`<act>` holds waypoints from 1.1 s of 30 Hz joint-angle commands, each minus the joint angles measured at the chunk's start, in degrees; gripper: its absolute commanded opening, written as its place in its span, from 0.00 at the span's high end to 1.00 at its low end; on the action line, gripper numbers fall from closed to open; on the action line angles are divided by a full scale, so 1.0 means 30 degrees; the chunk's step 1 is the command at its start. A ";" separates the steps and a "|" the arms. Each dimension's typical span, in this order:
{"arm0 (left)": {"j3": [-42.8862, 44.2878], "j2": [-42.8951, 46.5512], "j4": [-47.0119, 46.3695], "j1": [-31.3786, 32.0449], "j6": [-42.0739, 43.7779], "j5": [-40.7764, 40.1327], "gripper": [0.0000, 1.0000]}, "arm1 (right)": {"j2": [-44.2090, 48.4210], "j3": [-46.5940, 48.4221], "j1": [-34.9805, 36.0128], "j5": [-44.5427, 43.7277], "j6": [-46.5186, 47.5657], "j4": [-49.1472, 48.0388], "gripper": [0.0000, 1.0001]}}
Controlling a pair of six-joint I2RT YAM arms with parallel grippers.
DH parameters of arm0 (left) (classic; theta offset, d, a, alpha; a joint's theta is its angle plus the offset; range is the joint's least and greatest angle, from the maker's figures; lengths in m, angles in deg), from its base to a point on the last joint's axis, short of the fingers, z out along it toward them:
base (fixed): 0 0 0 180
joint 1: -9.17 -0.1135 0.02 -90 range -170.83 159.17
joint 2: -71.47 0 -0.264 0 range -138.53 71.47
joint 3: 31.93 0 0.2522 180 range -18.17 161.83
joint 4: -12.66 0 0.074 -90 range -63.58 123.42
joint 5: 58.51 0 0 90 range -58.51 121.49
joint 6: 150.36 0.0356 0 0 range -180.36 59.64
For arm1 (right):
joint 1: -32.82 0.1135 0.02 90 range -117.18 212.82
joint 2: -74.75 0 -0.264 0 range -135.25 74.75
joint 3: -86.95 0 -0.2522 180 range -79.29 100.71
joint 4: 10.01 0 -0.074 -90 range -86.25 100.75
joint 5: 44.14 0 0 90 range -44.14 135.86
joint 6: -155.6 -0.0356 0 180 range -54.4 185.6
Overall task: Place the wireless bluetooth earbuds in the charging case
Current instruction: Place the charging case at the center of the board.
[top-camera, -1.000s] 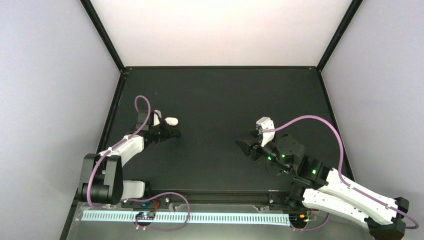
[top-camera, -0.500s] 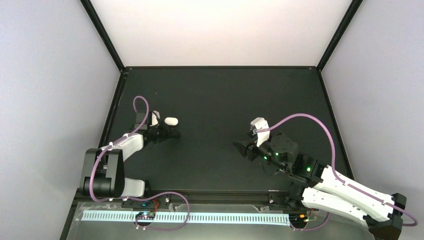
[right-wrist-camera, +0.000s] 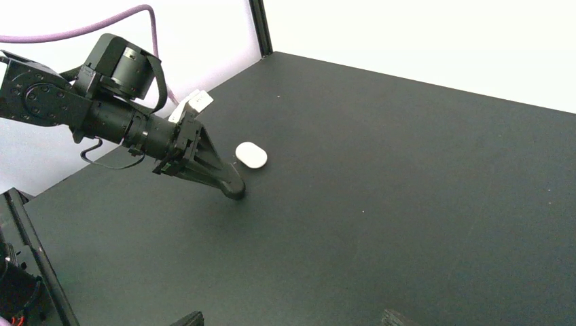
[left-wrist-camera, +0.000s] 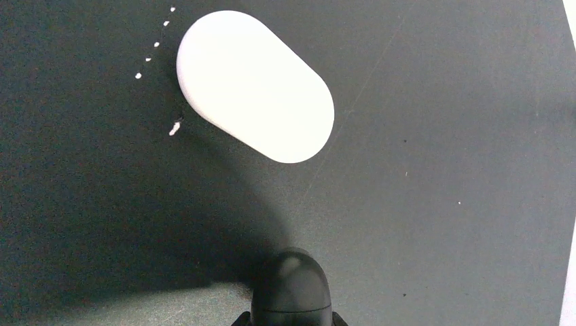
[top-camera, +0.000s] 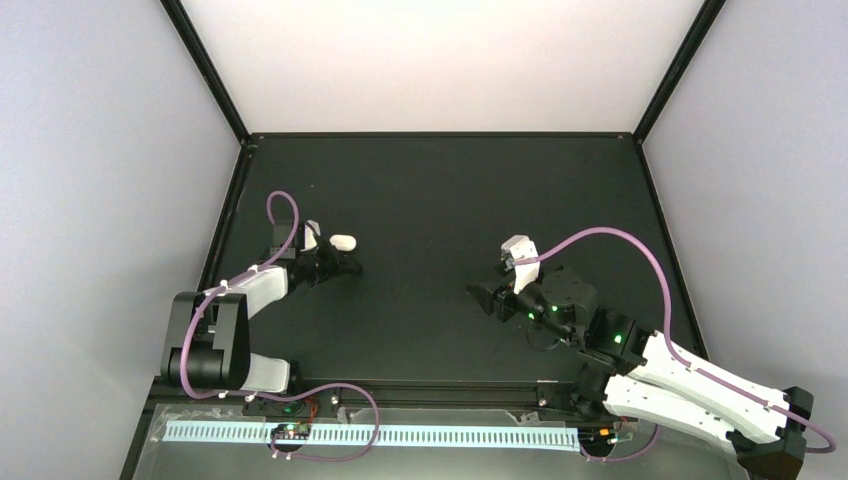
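Left tool [left-wrist-camera: 291, 282] shut, holding nothing visible, near the closed white case [left-wrist-camera: 255, 85]; right tool [top-camera: 478, 296] open, empty; best approach the case squarely, without skidding it.

- The black matte table [top-camera: 440, 190] shows some fine scratches.
- One closed white oval case [top-camera: 343, 241] lies flat near the left edge.
- Small white specks [left-wrist-camera: 155, 45] lie just beside the case.

A matte black rectangular tabletop [top-camera: 440, 190] forms the floor of the enclosure, faintly scuffed and dotted with a few tiny white flecks [left-wrist-camera: 156, 45]. 2 pale lilac-grey side walls [top-camera: 90, 150] and a bright white back panel [top-camera: 440, 60] close it in, met by 2 slanting black corner posts [top-camera: 205, 70]. Light is even, brightest on the back panel.
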 commanded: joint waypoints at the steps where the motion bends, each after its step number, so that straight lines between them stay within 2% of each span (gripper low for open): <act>1: 0.0158 -0.0528 0.1414 -0.0129 0.0104 -0.1612 0.76 | 0.0170 0.0409 -0.0045 -0.0138 0.0113 -0.0094 0.32; 12: -0.0039 -0.0562 0.1512 -0.0141 0.0093 -0.1906 0.65 | 0.0326 0.0362 -0.0062 -0.0179 0.0078 -0.0005 0.32; 18: -0.0154 -0.0517 0.1631 -0.0151 0.0180 -0.2160 0.56 | 0.0377 0.0391 -0.0049 -0.0168 0.0084 0.0051 0.32; 33: -0.0095 -0.0461 0.2039 -0.0156 0.0358 -0.2845 0.50 | 0.0419 0.0450 -0.0045 -0.0131 0.0068 0.0112 0.32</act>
